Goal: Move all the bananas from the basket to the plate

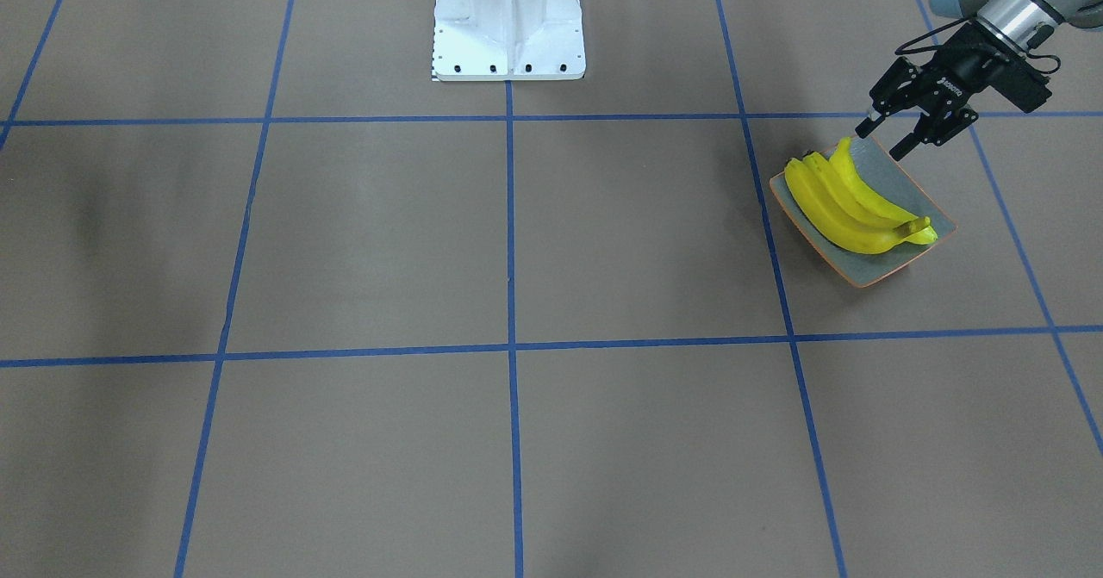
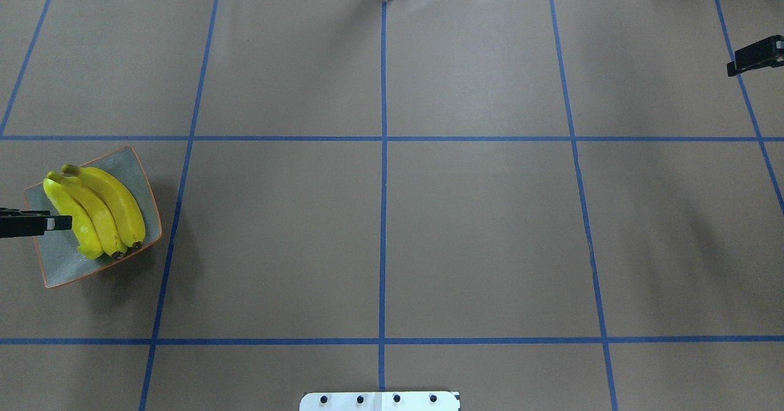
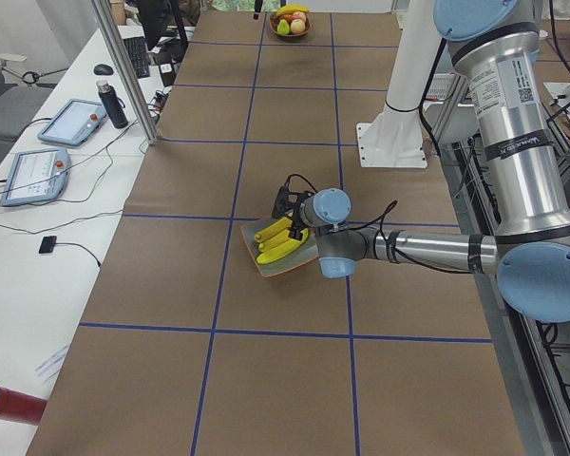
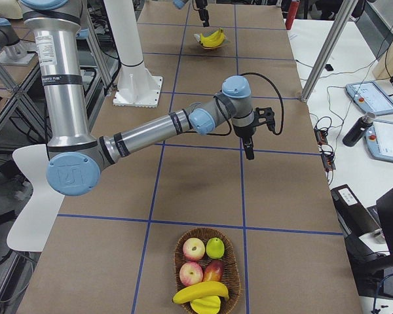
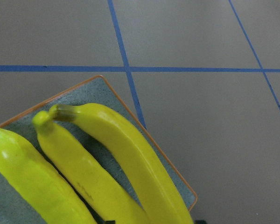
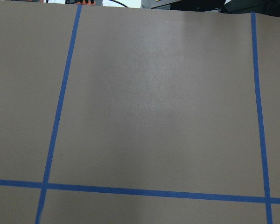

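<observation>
Overhead exterior: curved bananas (image 2: 92, 209), squarish plate (image 2: 61, 263)

Table (image 2: 478, 227) covered in brown paper with a blue tape grid (image 2: 383, 215). Directly on it: plate (image 2: 61, 264) toward robot's left end, wicker basket (image 4: 232, 260) toward right end. White robot base (image 1: 508, 44) at mid edge.

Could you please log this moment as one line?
left gripper open over plate | three bananas on plate | basket holds a banana
</observation>
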